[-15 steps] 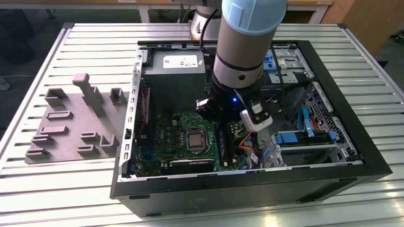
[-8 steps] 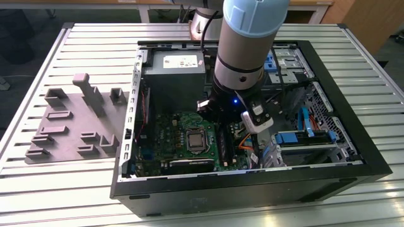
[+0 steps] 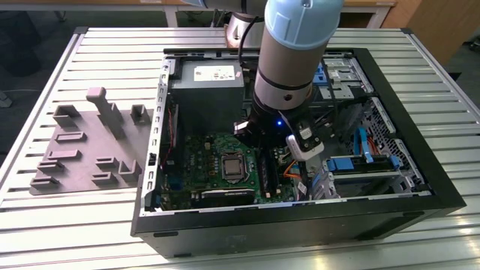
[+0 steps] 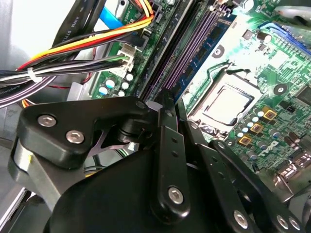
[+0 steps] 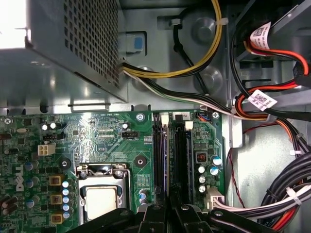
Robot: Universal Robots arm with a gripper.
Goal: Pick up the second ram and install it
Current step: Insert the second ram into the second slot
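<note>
My gripper [image 3: 264, 152] reaches down inside the open computer case [image 3: 300, 220], over the black memory slots [image 5: 183, 155] beside the processor socket [image 5: 102, 200]. The second ram [image 5: 167, 155] is a thin blue-green stick standing on edge in a slot and running straight in between my fingertips. In the second wrist view its flat side [image 4: 203, 48] leads up to my gripper [image 4: 166, 97], whose black fingers are closed together on the stick's end. The first wrist view has my gripper [image 5: 170, 206] straddling the same stick. The part of the ram under the fingers is hidden.
The grey power supply [image 3: 206, 84] fills the case's far corner. Bundled orange, red and black cables [image 5: 272, 111] run close beside the slots. Blue drive brackets [image 3: 352, 164] sit toward the exterior view's right. A grey holder fixture [image 3: 90, 140] lies on the slatted table outside the case.
</note>
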